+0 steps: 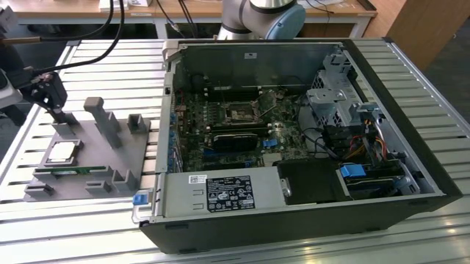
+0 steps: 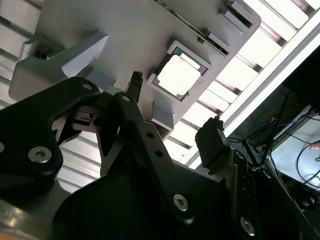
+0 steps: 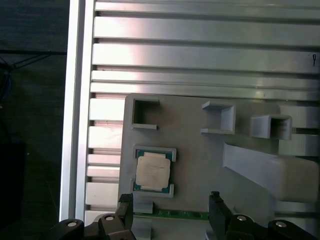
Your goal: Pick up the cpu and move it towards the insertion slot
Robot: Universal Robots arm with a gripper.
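Observation:
The cpu (image 1: 63,153), a flat silvery square with a pale edge, lies in its pocket on the grey holder (image 1: 96,165), at the exterior view's left. My gripper (image 1: 55,107) hangs above the holder's far end, a little away from the chip. In both wrist views the cpu (image 2: 177,75) (image 3: 152,171) sits untouched in its pocket. The gripper (image 2: 175,102) (image 3: 170,200) is open, its black fingers spread with nothing between them. The insertion slot (image 1: 241,114), a shiny square frame with a dark centre, sits on the motherboard inside the open computer case.
A thin green memory stick (image 1: 70,170) (image 3: 175,215) lies in the holder beside the cpu. Grey posts (image 1: 103,121) stand up from the holder. The case walls (image 1: 170,110) rise between holder and motherboard. A long black card (image 1: 235,140) lies below the slot. Cables hang at the left.

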